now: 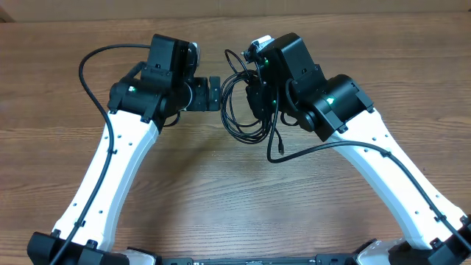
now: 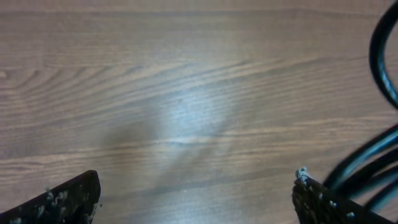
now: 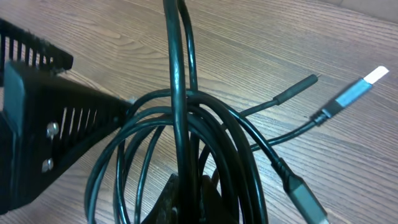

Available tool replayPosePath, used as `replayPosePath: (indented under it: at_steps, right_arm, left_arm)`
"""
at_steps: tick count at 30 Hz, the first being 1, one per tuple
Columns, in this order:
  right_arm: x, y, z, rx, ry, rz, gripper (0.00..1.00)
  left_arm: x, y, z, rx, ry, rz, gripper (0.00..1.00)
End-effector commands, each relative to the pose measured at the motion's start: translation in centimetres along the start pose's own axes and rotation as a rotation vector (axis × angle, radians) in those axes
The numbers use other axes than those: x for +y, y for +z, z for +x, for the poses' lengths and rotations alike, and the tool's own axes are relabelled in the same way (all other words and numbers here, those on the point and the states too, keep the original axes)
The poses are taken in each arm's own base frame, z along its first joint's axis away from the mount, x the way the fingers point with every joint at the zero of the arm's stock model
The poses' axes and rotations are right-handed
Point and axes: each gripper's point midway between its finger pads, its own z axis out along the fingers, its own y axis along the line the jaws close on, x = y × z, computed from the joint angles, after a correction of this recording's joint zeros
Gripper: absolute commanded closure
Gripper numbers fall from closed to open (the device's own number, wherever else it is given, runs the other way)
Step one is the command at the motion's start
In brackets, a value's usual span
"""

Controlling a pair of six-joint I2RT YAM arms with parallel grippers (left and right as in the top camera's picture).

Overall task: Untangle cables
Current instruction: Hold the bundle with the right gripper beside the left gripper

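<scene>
A tangled coil of black cables [image 1: 241, 103] hangs over the table's middle back. In the right wrist view the loops [image 3: 186, 143] fill the frame, with a USB plug [image 3: 357, 90] and a thin black plug [image 3: 297, 87] sticking out to the right. My right gripper [image 1: 257, 96] is shut on a strand of the cables [image 3: 186, 186] and holds it up. My left gripper [image 1: 215, 93] is open just left of the coil, fingers wide [image 2: 196, 199]. Cable loops [image 2: 379, 155] show at its right finger, not between the jaws.
The wooden table [image 1: 221, 177] runs on all sides. A loose cable end with a plug [image 1: 278, 147] hangs toward the front of the coil. The left gripper's black finger [image 3: 43, 106] shows at the left in the right wrist view.
</scene>
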Motion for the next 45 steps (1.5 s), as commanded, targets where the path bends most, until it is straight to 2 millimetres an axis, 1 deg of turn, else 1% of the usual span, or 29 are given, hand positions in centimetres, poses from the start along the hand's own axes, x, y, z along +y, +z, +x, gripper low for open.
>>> replayPosePath:
  at_steps: [1,4,9,12,22,28,37,41,45]
  right_arm:
    - [0.1,-0.4,-0.2,-0.009,0.004,-0.009,0.96]
    - [0.1,-0.4,-0.2,-0.009,0.004,-0.009,0.96]
    - [0.1,-0.4,-0.2,-0.009,0.004,-0.009,0.96]
    - [0.1,-0.4,-0.2,-0.009,0.004,-0.009,0.96]
    - [0.1,-0.4,-0.1,-0.006,0.004,-0.009,0.96]
    - [0.1,-0.4,-0.1,-0.006,0.004,-0.008,0.96]
    - [0.1,-0.4,-0.1,-0.006,0.004,-0.008,0.96]
    - [0.1,-0.4,-0.1,-0.006,0.004,-0.008,0.96]
    - [0.1,-0.4,-0.1,-0.006,0.004,-0.008,0.96]
  left_arm:
    - [-0.1,-0.4,-0.9,-0.034,-0.01,-0.005,0.02]
    - [-0.4,-0.7,-1.4,-0.047,-0.028,0.006,0.01]
    - [-2.4,-1.1,-2.1,-0.061,-0.027,0.116,0.01]
    - [-3.1,-1.1,-2.2,-0.065,-0.036,0.145,0.01]
    - [-3.7,-1.1,-2.2,-0.066,-0.041,0.159,0.01]
    - [-5.0,-1.3,-2.1,-0.064,-0.027,0.199,0.02]
    - [-5.3,-1.3,-2.0,-0.06,-0.028,0.213,0.01]
    - [-5.6,-1.7,-2.0,-0.061,-0.027,0.229,0.02]
    - [-5.7,-2.8,-2.4,-0.079,-0.024,0.233,0.02]
